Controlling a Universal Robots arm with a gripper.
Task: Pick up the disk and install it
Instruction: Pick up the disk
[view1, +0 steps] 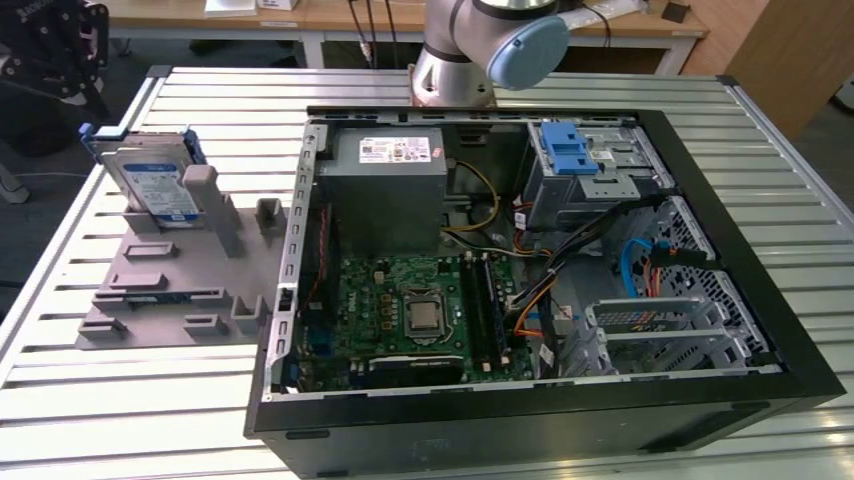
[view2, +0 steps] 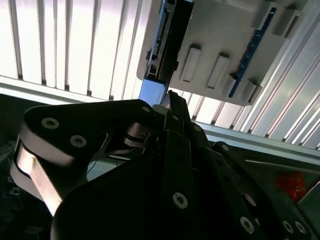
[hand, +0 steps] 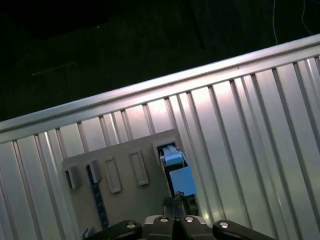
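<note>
Standing on a short end, the disk (view1: 144, 180) leans in the far end of a grey holder (view1: 147, 290) on the exterior view's left, outside the case (view1: 534, 420). Its long axis rises from the holder and tilts back. The labelled face looks up and toward the near side of the table (view1: 80, 400), and the blue bracket runs along both long edges. In the second wrist view the disk (view2: 167, 45) shows edge-on with its connector edge toward the camera. In the first wrist view the disk (hand: 179, 177) sits at the holder's corner.

The gripper (view2: 172, 100) hangs near the disk's upper end with no contact to be seen, and the first wrist view has the gripper (hand: 175, 222) just short of it. The gripper is closed, with nothing in it.

A tall post (view1: 203, 195) of the holder stands just beside the disk on the case's side. The open case lies flat, its raised wall between the holder and the inside. The cage (view1: 587, 165) with its blue latch sits in the far corner on the exterior view's right, beside the grey box (view1: 387, 185). Cables (view1: 641, 265) loop just in front of it. The arm (view1: 461, 50) rises behind the case.
</note>
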